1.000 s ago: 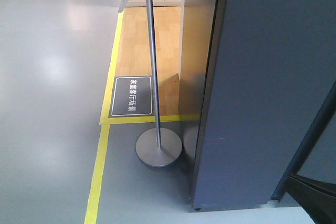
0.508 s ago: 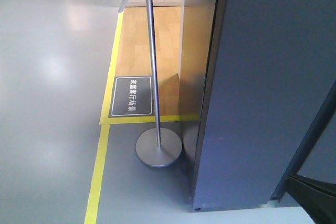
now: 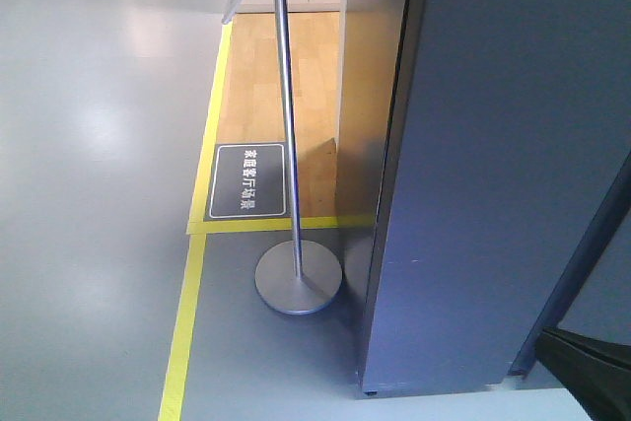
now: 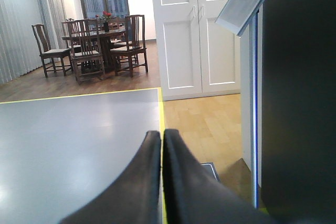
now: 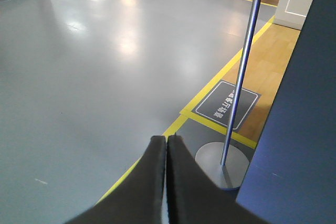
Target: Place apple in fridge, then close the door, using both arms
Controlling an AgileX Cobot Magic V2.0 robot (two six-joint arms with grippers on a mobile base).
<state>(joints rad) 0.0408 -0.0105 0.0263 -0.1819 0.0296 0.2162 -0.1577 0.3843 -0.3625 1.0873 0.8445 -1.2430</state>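
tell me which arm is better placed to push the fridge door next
Probably the right. The right hand, shut and empty, has the dark door face right beside it. The left hand, also shut, points out at the room with only a dark panel edge to its side. No apple shows.

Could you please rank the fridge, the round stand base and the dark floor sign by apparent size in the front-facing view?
1. The fridge, by far the largest, also nearest the camera.
2. and 3. The dark floor sign and the round stand base look alike, so I won't rank them.
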